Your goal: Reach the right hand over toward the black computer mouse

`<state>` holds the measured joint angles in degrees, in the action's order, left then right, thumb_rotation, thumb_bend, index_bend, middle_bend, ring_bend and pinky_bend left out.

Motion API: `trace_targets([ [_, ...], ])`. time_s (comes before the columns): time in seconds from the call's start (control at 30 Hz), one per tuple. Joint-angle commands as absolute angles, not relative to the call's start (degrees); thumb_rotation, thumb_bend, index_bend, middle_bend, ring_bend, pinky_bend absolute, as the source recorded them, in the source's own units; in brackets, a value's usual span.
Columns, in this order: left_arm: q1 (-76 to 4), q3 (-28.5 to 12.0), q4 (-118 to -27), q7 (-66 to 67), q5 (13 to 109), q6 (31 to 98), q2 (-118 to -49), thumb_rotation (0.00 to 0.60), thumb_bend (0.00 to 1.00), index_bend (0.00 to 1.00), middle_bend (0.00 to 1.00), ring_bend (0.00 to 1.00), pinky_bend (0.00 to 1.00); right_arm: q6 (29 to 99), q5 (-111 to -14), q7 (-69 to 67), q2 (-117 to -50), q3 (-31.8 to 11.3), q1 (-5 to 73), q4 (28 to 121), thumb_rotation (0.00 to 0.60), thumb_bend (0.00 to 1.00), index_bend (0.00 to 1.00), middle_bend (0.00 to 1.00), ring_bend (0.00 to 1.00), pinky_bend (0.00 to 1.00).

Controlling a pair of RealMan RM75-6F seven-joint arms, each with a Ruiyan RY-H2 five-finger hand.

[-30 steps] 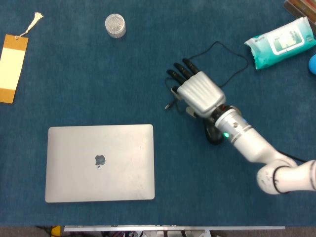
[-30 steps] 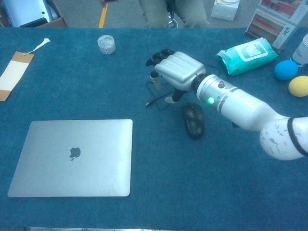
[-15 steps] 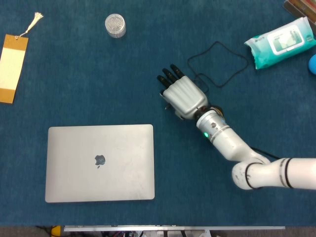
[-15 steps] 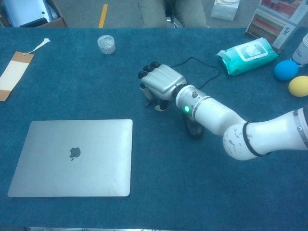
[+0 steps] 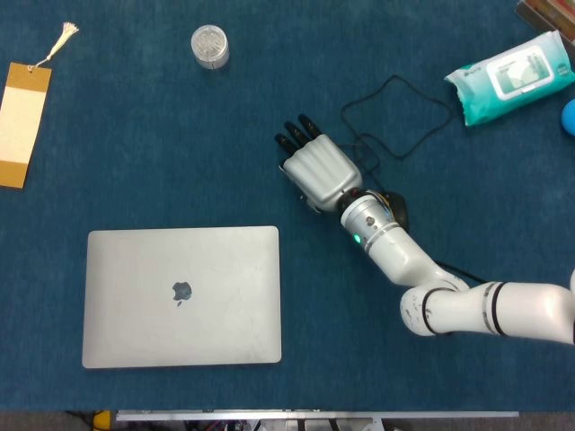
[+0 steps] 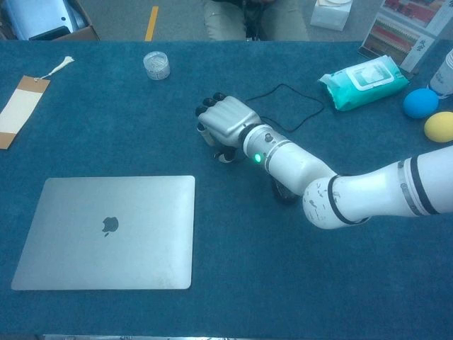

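Note:
The black computer mouse (image 5: 398,212) lies right of the table's centre and is mostly hidden under my right forearm. In the chest view only its near edge (image 6: 285,196) shows below the arm. My right hand (image 5: 314,167) is silver with black fingertips. It hovers left of and beyond the mouse, fingers stretched forward and slightly bent, holding nothing. The chest view shows the same hand (image 6: 225,122) over bare cloth. The mouse's black cable (image 5: 396,115) loops behind the hand. My left hand is not visible.
A closed silver laptop (image 5: 181,296) lies at the front left. A wet wipes pack (image 5: 510,77) sits at the back right, with a blue ball (image 6: 420,103) and a yellow ball (image 6: 439,126) beside it. A clear round jar (image 5: 209,46) and a tan tag (image 5: 22,109) are at the back left.
My right hand has slid left and a little toward the laptop, going past the mouse. The forearm now covers the mouse, which showed more fully before.

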<state>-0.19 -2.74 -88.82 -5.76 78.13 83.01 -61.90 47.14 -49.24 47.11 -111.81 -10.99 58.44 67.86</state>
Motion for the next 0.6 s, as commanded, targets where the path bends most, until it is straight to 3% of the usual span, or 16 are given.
trace_targets([
  [0.03,-0.18,-2.76,-88.76,-5.8,78.09,82.95,-61.89,0.6,0.39,0.1,0.07,0.04,0.04,47.18,-49.29,46.83,-112.0,-10.98,58.65,67.73,0.6,0.28,0.53,0.16,0.0,0.04],
  [0.6,0.07,-2.84,-88.21,-6.24,78.0,82.87,-62.04,0.6,0.39,0.1,0.07,0.04,0.04,48.09,-46.83,49.08,-112.04,-9.81,59.4,67.84,0.6,0.33,0.57,0.17,0.0,0.04],
])
